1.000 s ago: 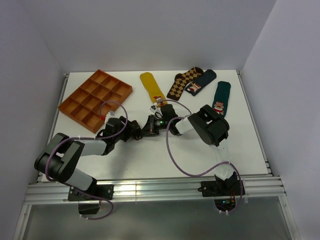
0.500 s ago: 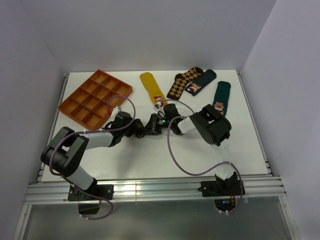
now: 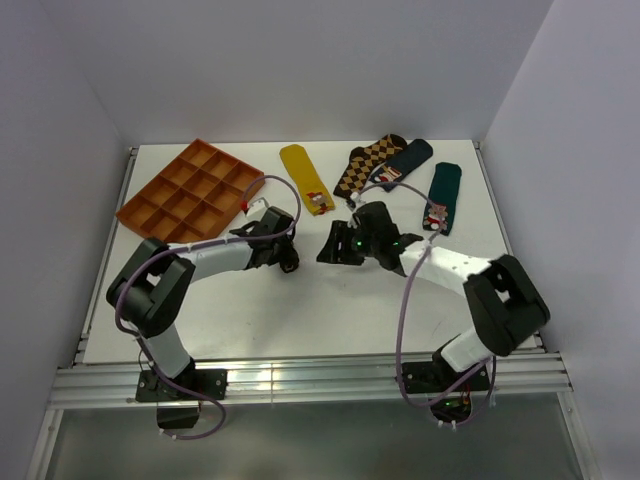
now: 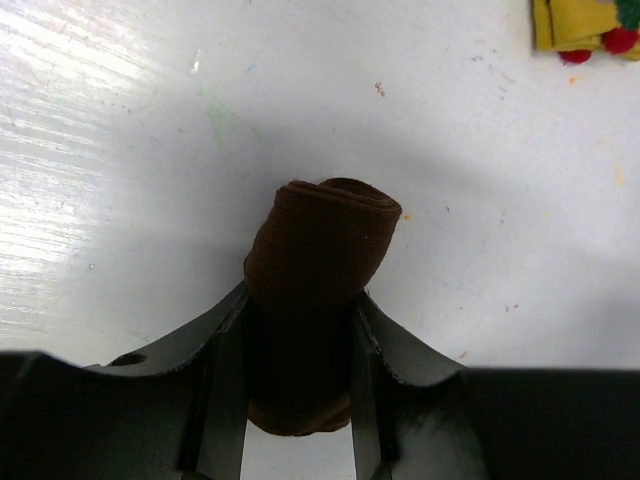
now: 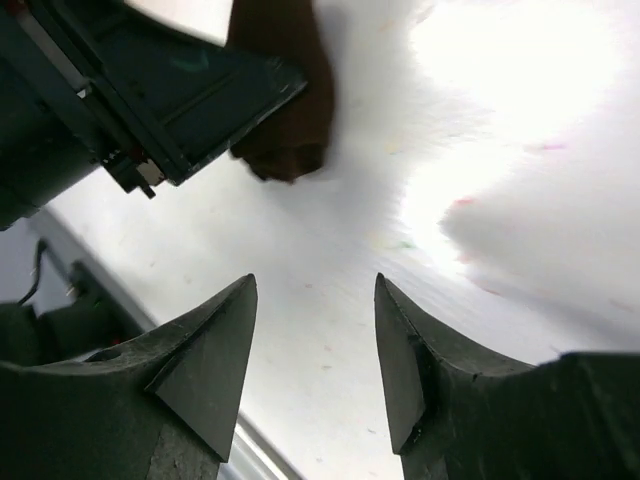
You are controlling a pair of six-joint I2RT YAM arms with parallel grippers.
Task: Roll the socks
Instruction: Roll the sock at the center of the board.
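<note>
The socks (image 4: 322, 262) show as one dark brown fabric roll, lying on the white table and pointing away from the left wrist camera. My left gripper (image 4: 303, 300) is shut on the roll, one finger pressed against each side. From above, this gripper (image 3: 286, 257) sits near the table's middle, and the roll is mostly hidden under it. My right gripper (image 5: 313, 285) is open with only bare table between its fingers. It hovers a short way right of the roll (image 5: 286, 120), and in the top view the right gripper (image 3: 331, 251) stands apart from the left one.
An orange compartment tray (image 3: 190, 195) sits at the back left. A mustard yellow sock (image 3: 305, 175), a diamond-patterned sock (image 3: 364, 166), a dark blue sock (image 3: 406, 162) and a dark green sock (image 3: 443, 192) lie along the back. Cables loop over both arms.
My right gripper has opened and drawn back to the right, its elbow swinging toward the near right. My left gripper has closed on the roll and shifted slightly right.
</note>
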